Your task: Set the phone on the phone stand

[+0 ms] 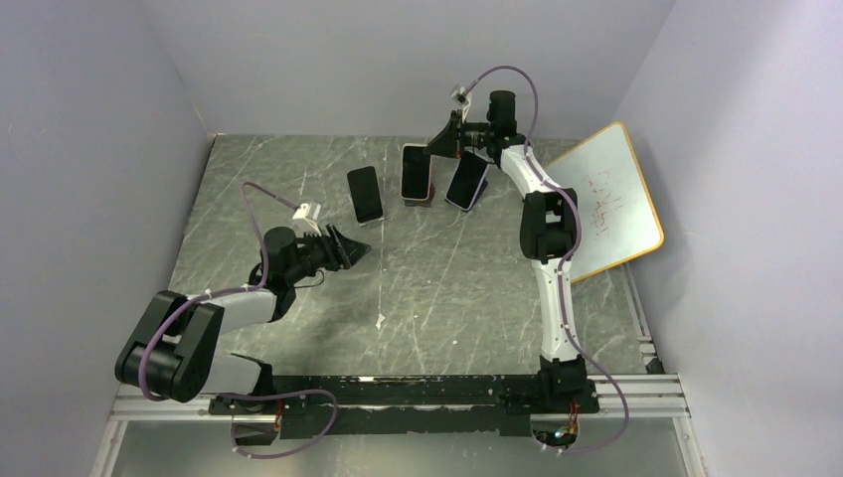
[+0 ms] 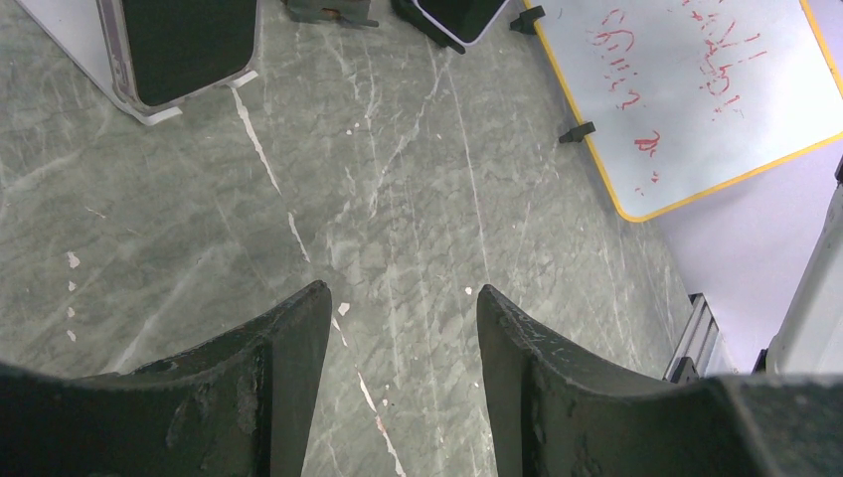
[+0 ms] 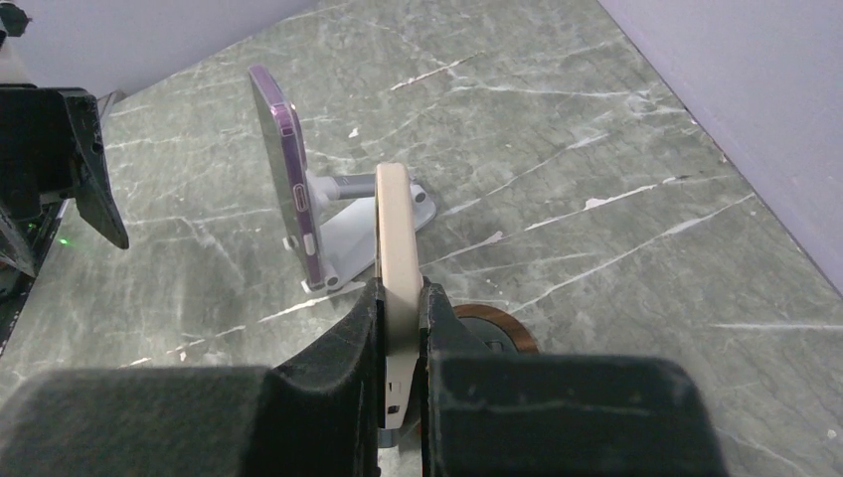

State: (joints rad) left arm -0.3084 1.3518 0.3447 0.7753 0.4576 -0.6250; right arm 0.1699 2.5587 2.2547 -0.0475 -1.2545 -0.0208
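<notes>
My right gripper (image 3: 403, 298) is shut on the edge of a beige-edged phone (image 3: 398, 229) and holds it upright, over a dark phone stand with a round brown base (image 3: 512, 336). In the top view this phone (image 1: 416, 172) stands at the far middle of the table under the right gripper (image 1: 429, 149). I cannot tell whether the phone rests on the stand. My left gripper (image 2: 403, 318) is open and empty over bare table, near the left middle in the top view (image 1: 353, 248).
A purple-edged phone (image 3: 283, 169) leans on a pale stand (image 3: 363, 224) beside the held one; it also shows in the top view (image 1: 365, 194). A third phone (image 1: 467, 181) stands to the right. A yellow-framed whiteboard (image 1: 606, 204) leans at the right wall.
</notes>
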